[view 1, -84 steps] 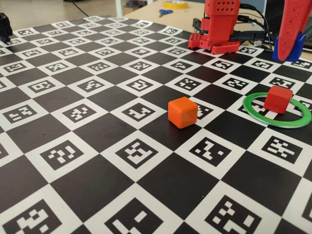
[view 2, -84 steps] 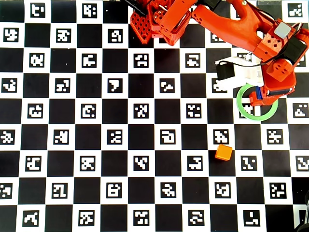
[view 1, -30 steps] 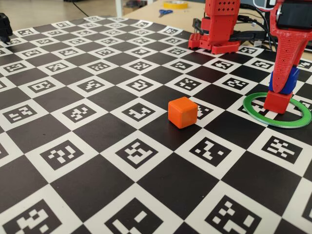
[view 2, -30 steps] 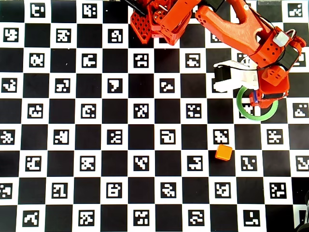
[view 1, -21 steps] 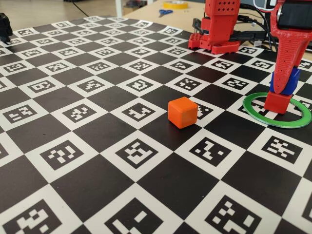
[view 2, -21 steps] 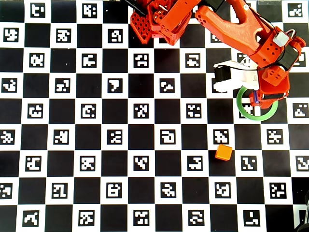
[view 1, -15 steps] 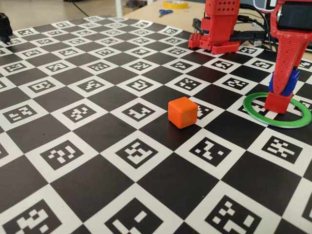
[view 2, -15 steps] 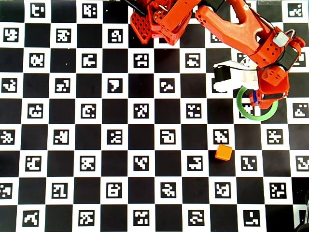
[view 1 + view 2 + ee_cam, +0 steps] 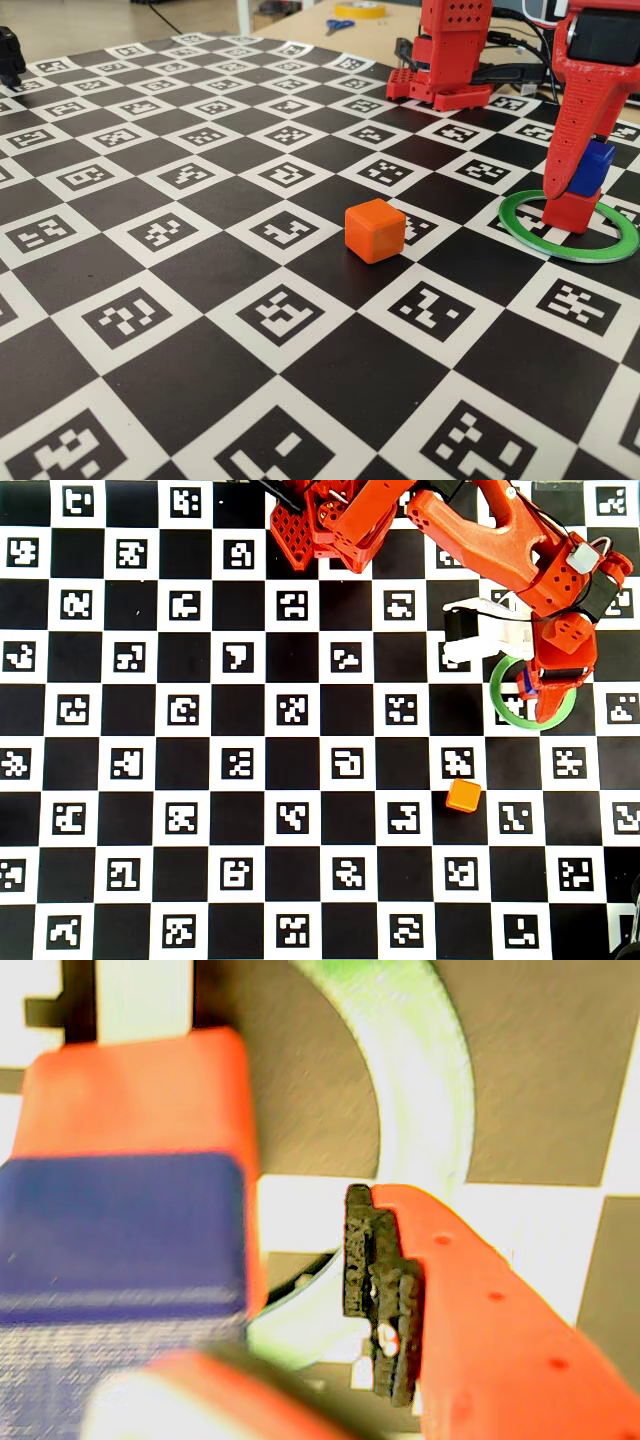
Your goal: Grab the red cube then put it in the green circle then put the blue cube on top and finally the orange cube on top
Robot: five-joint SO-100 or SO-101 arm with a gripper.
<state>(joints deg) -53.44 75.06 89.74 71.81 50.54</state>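
Stack half built inside the green circle (image 9: 568, 226).
I see end effector (image 9: 580, 185) spread off blue cube (image 9: 592, 167) atop red cube (image 9: 571, 211); orange cube (image 9: 463, 795) waits at seven o'clock.

The fixed view sits low at the worktop's (image 9: 200, 330) near edge and looks across it toward the arm's base (image 9: 452, 60). The overhead view looks straight down on the chequered worktop (image 9: 200, 730), base (image 9: 330, 520) at the top. Both share the green circle (image 9: 520, 232) (image 9: 500, 705) and orange cube (image 9: 375, 230) (image 9: 463, 795). The wrist view hangs close above the circle (image 9: 425, 1070), blurred.
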